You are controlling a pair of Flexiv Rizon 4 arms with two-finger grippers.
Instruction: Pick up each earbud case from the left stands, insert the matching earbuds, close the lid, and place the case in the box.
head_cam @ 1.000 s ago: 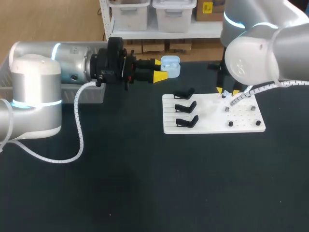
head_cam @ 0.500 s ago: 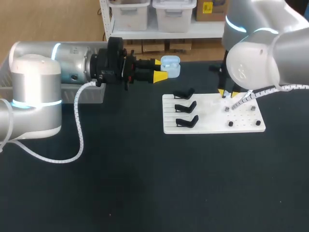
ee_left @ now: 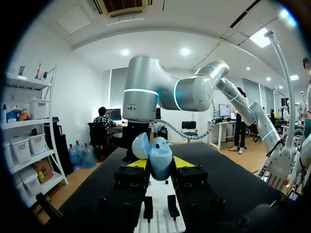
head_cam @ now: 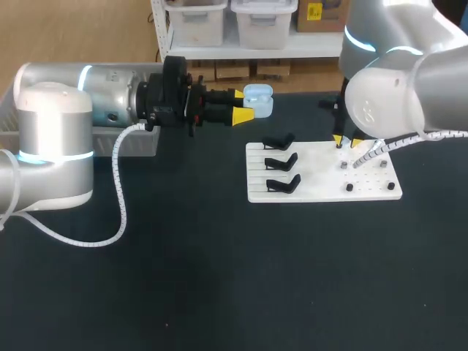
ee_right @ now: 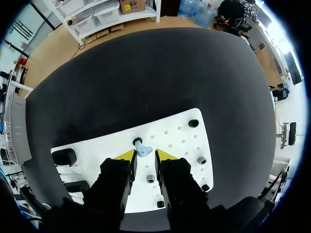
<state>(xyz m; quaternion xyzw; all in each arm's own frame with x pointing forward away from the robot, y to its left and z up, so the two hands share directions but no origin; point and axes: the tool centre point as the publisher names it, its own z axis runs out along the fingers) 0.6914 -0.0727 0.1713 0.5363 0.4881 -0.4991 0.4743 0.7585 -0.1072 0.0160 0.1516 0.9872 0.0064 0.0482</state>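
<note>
On the dark counter (head_cam: 183,278) lies a white board (head_cam: 314,177) with three black stands (head_cam: 281,161) on its left part. My right hand (ee_right: 145,155) hangs just over the board, and a small blue earbud (ee_right: 143,149) sits between its fingertips; I cannot tell if the hand grips it. Farther back, my left hand (head_cam: 241,105) is closed on the light blue case (head_cam: 260,102), held up in the air with its lid open

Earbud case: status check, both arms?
Left gripper shut on earbud case, lid open, held aloft. Right gripper at a blue earbud on the white board, can't tell if it grips it. Nothing blocking either.
</note>
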